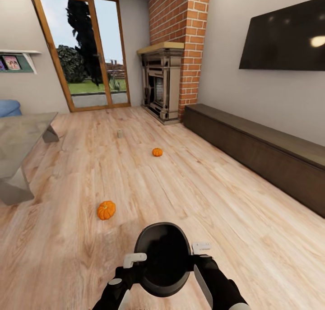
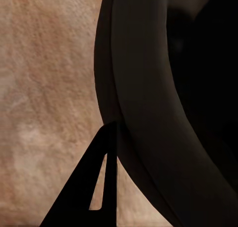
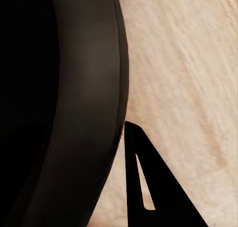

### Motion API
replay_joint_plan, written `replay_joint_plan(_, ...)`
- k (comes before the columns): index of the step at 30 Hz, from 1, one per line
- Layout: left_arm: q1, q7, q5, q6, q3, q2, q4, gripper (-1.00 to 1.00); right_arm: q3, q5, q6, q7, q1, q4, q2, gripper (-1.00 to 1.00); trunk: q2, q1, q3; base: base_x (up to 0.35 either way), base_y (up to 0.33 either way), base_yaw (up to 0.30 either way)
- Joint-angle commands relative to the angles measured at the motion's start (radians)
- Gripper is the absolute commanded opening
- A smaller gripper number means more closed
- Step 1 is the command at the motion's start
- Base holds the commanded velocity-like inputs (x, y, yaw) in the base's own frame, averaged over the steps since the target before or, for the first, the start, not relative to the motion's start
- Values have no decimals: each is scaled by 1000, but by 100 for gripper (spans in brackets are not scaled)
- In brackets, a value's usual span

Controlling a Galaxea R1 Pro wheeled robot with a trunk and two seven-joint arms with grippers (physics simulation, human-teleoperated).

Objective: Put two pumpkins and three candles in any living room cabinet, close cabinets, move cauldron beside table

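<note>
Cauldron carried between both arms across the living room floor.

The left gripper (image 1: pixel 135 257) and right gripper (image 1: pixel 201 246) press the black cauldron (image 1: pixel 163 256) at its rim, one per side; finger spread cannot be told. Two pumpkins (image 1: pixel 106 210) (image 1: pixel 157 152) and one candle (image 1: pixel 120 133) lie ahead, the closed cabinet (image 1: pixel 253 147) rightward. A jolt could slip the cauldron free.

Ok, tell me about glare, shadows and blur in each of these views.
Head view: a bright glare spot sits on the wall screen, and the nearer pumpkin casts a soft shadow on the floor; straight edges stay straight but slant as in a wide-angle view. Left wrist view: the cauldron is close, its interior nearly black, floor grain blurred. Right wrist view: the same dark, soft rim.
</note>
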Motion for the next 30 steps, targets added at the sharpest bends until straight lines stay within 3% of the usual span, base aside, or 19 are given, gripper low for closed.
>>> replay_joint_plan(1, -1, -55, 6, -2, -2, 0, -3, -100, 1, -11, -1, 4, 0, 0, 0, -100, 0, 0, 0, -6, 3, 281)
replay_joint_plan(11, -1, -54, 6, -2, -2, 0, -3, -100, 0, -11, -1, 4, 0, -2, 0, -100, 0, 0, 3, -1, 1, 282)
replay_joint_plan(19, -1, -54, 44, -1, -2, 0, -3, -100, 0, -11, -1, 4, 0, -2, 0, -100, 2, -4, 34, 0, 0, 132)
replay_joint_plan(24, -1, -54, 48, -1, -2, 0, -3, -100, 1, -11, -1, 4, 0, -4, 0, -100, 3, -6, 54, 0, 0, 26)
replay_joint_plan(30, -1, -54, 49, -1, -2, 0, -3, -100, 0, -11, -1, 4, 0, -5, 0, -100, 4, -9, 77, 0, 0, 230)
